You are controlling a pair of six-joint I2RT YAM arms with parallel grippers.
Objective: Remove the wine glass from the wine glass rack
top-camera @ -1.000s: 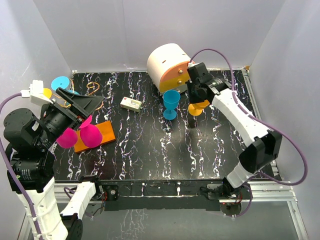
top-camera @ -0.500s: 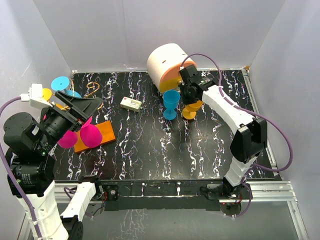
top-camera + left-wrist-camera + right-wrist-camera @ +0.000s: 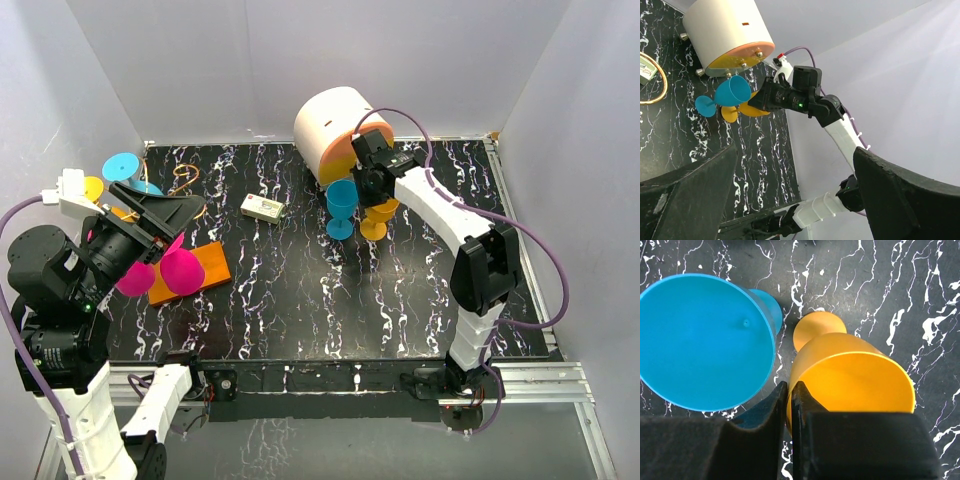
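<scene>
1. Yellow wine glass point(image 3: 855, 385) is upright, far side of the bench point(image 3: 330, 300), just beside a blue glass point(image 3: 700, 340), well apart from the rack point(image 3: 205, 262).
2. Change: a second ago it hung tilted, further right of the blue glass. Now it is shifted left and stands straight, foot looks down on the bench or nearly so; contact can't be confirmed.
3. Right hand point(image 3: 789, 390) is almost fully closed, pinching the yellow glass's rim wall on the side facing the blue glass.
4. Meaning: removal looks done and this is the set-down; letting go and backing off without knocking the blue glass remain.
5. Left hand point(image 3: 178, 210) is spread wide, holds nothing, and hovers over the rack, where pink glasses point(image 3: 182, 270) sit.
6. Round cabinet point(image 3: 335, 125) is right behind the two glasses.
</scene>
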